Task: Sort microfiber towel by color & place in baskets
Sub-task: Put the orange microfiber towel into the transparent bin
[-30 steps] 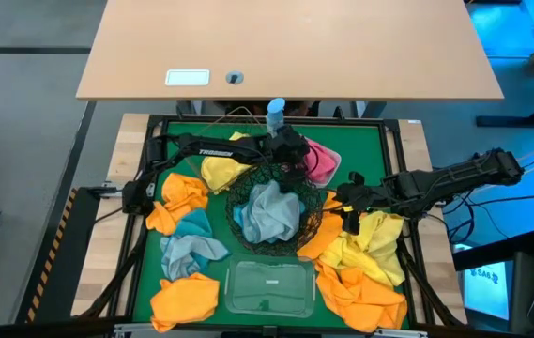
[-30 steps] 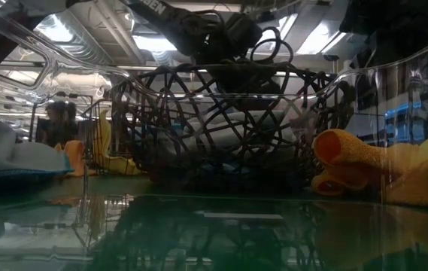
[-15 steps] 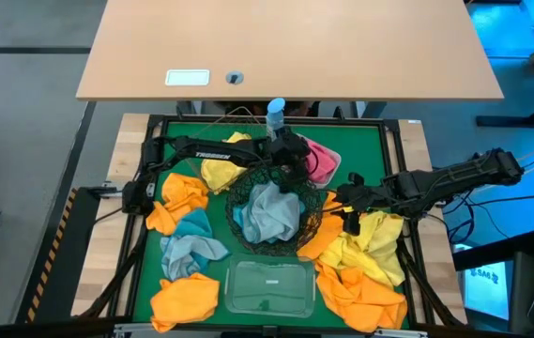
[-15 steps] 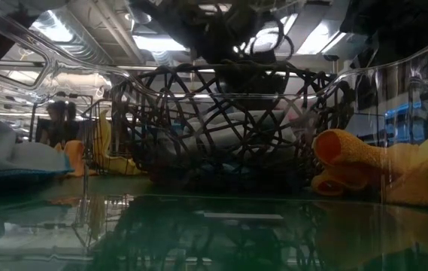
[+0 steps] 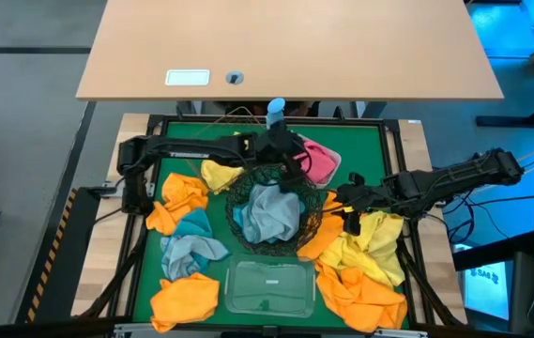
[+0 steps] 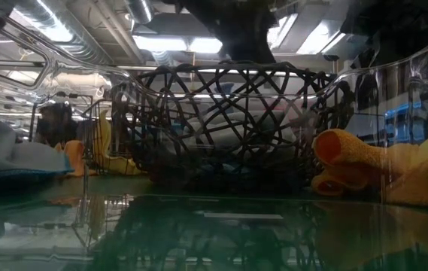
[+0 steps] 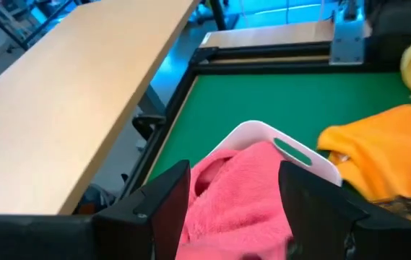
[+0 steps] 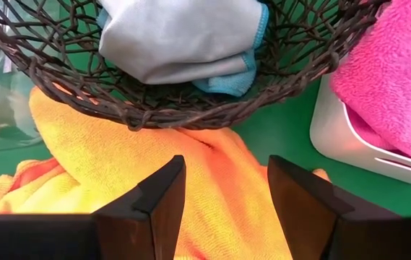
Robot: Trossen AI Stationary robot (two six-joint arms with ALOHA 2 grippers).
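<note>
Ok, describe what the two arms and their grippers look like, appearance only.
Both arms are black, built of slim jointed segments. The left arm carries white lettering along its upper link, too small to read, and dark cables loop near its wrist. The left gripper and right gripper each have two flat, dark, wedge-shaped fingers with squared edges.

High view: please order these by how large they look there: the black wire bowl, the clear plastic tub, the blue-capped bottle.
1. The black wire bowl, largest.
2. The clear plastic tub; it looks only a little smaller than the bowl, so these two are close.
3. The blue-capped bottle, clearly smallest.
</note>
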